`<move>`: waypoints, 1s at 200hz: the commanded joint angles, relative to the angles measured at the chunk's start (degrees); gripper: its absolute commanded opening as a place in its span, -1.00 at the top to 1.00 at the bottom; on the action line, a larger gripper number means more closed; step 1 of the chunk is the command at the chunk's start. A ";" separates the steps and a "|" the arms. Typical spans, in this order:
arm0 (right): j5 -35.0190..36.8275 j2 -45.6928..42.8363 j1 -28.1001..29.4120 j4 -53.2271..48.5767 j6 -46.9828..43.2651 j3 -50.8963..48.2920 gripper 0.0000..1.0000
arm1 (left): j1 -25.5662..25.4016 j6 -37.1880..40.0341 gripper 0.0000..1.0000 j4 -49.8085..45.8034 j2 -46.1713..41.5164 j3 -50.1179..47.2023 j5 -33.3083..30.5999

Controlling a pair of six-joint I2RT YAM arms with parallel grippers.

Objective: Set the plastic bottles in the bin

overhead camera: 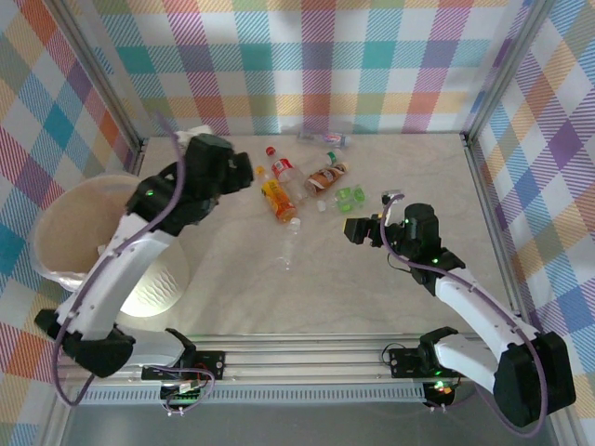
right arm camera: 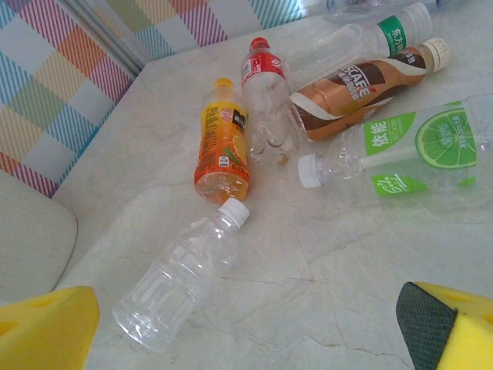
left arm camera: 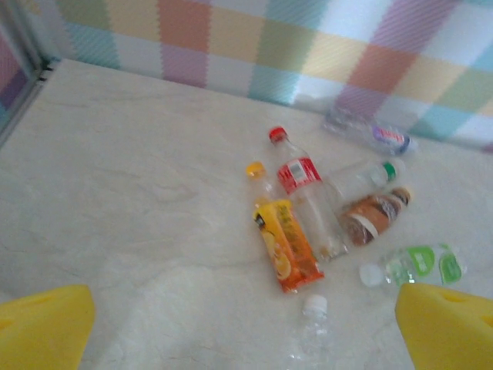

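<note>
Both sets of jaws are wide apart and hold nothing: the left jaws hang upper left of centre in the top view, between the bin (overhead camera: 70, 218) at the left edge and the bottles, while the right jaws sit right of centre. We see the bottles lying on the table (overhead camera: 232, 297) in the upper middle: the orange bottle (overhead camera: 277, 201), red-label bottle (overhead camera: 286, 175), brown bottle (overhead camera: 325, 175) and green-label bottle (overhead camera: 350, 196) are clustered. A clear bottle (overhead camera: 290, 243) lies just below them, and one more bottle (overhead camera: 325, 139) is by the back wall.
</note>
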 commanded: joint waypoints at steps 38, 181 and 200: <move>2.37 -0.06 0.19 -3.32 4.13 0.58 -0.99 | -8.76 -4.88 -1.00 2.31 11.24 -0.02 4.19; 3.08 -0.16 0.22 -5.06 3.66 2.09 -0.99 | -3.99 -2.86 -1.00 5.51 33.58 -7.87 27.11; 3.07 -0.42 0.16 -5.47 3.58 2.08 -0.99 | -3.48 -2.10 -0.93 6.51 35.35 -8.03 27.11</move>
